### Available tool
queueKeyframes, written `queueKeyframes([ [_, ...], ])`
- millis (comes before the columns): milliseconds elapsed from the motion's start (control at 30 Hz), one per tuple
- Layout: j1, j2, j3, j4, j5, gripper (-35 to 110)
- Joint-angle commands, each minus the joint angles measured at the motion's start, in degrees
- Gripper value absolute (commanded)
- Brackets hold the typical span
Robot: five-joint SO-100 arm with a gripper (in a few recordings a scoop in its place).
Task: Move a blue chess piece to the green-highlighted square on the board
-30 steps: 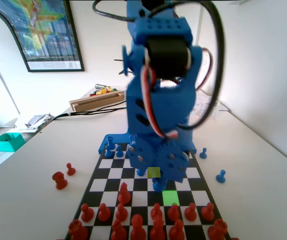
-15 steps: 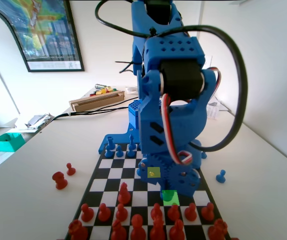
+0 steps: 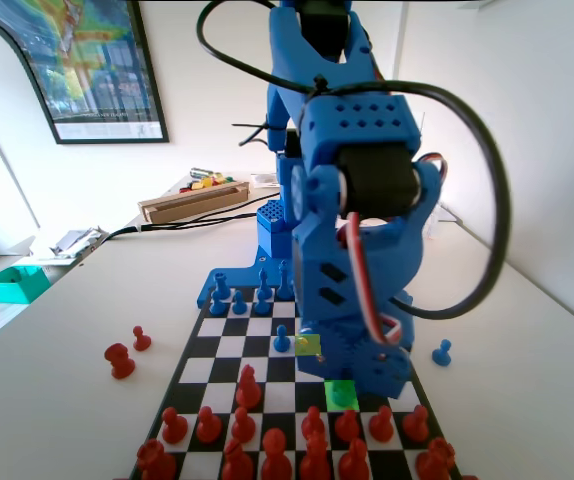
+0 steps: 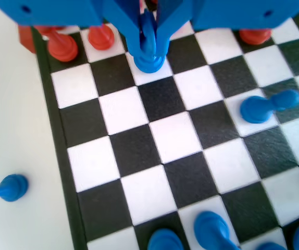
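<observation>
In the wrist view my gripper [image 4: 148, 37] is shut on the blue chess piece [image 4: 149, 52]. The piece hangs upright between the jaws. Its round base is over a white square of the board [image 4: 165, 138], one row short of the red pieces. Whether the base touches the board I cannot tell. In the fixed view the blue arm's wrist [image 3: 365, 340] hangs low over the green-highlighted square [image 3: 342, 394] and covers its far edge. The held piece shows below the wrist in that view, tinted green. A paler yellow-green square [image 3: 308, 345] lies two rows farther back, to the left.
Red pieces [image 3: 267, 440] crowd the two nearest rows in the fixed view, tight against the green square. A blue pawn [image 3: 282, 340] stands beside the yellow-green square. Another blue pawn [image 3: 442, 352] stands off the board at right, and two red pieces [image 3: 119, 360] at left.
The arm has swung rightward and nearer in the fixed view, carrying the piece from the yellow-green square to over the green one. The blue pawn beside the yellow-green square is uncovered.
</observation>
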Motion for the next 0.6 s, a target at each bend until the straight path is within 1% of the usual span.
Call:
queueKeyframes([
  [0,-0.62,2.20,0.18,0.44,-0.44,1],
  [567,1.32,3.43,-2.55,0.79,1.41,11],
])
